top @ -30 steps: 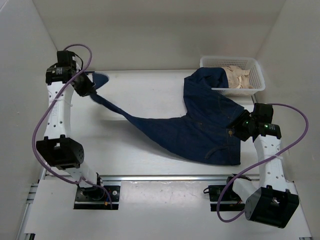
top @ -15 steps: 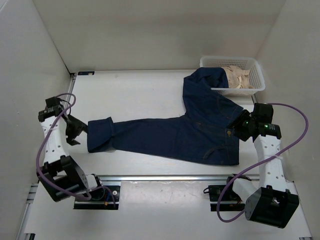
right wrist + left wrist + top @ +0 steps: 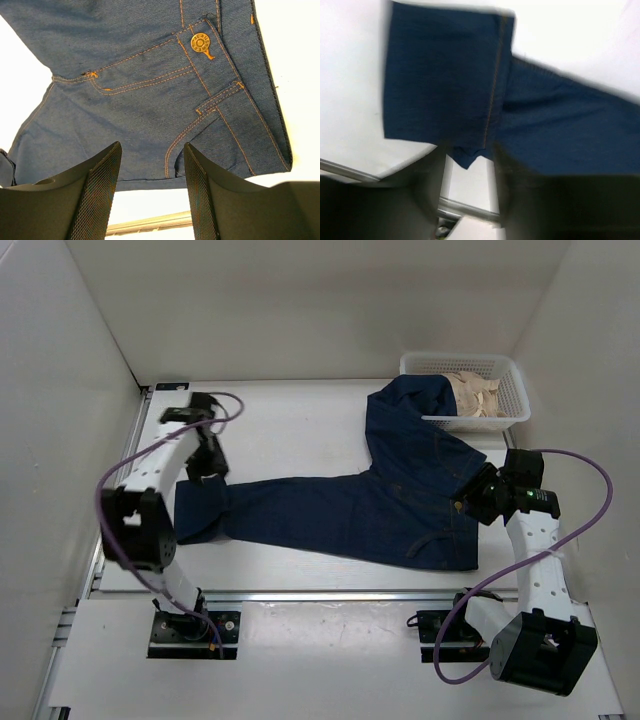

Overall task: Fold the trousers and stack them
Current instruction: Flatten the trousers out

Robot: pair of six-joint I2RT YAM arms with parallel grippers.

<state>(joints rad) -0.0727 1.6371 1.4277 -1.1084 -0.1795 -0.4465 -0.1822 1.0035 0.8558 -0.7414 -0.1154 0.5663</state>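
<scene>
Trousers (image 3: pixel 350 510) now lie flat mid-table (image 3: pixel 290 415): the leg that was lifted a second ago is dropped toward frame left. Lower right, the right gripper (image 3: pixel 152 146) hovers with its fingers apart over the waistband, empty. Its wrist view and the overhead view show the button (image 3: pixel 201 42). The left gripper (image 3: pixel 207 465) has swung over the turned-back cuff (image 3: pixel 440 75), blurred fingers apart, empty. The far leg drapes onto the basket (image 3: pixel 460 362), seen overhead only. Folding looks unstarted.
</scene>
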